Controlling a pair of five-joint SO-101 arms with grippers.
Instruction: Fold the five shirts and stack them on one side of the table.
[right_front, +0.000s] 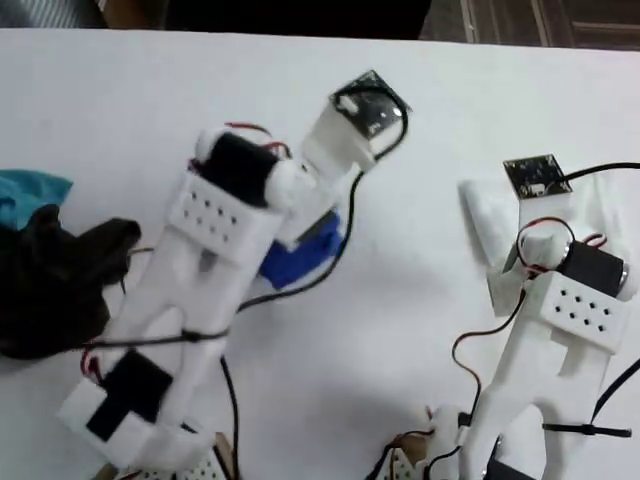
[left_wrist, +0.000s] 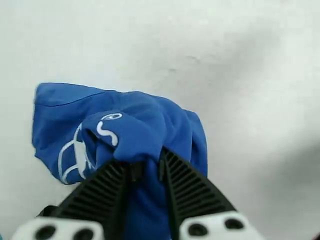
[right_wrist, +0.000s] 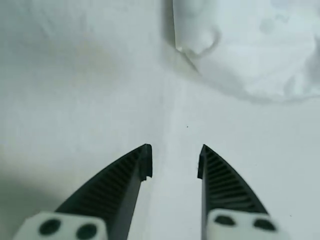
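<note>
**Left gripper clamps blue shirt; right gripper part-open**

L arm leans diagonally toward the centre of the table, wrist tipped down. Its gripper is pinched tight on a bunched fold of the blue shirt, which lies crumpled on the table. R arm stretches fwd, gripper at a narrow gap above bare table, white shirt just beyond. Black shirt & teal shirt sit heaped at the table edge beside L arm.

You count four shirts in the high view: one blue shirt at centre, one white shirt at upper right, one black shirt at the left edge, and one teal shirt above it. You count two arms: one left arm and one right arm.
</note>
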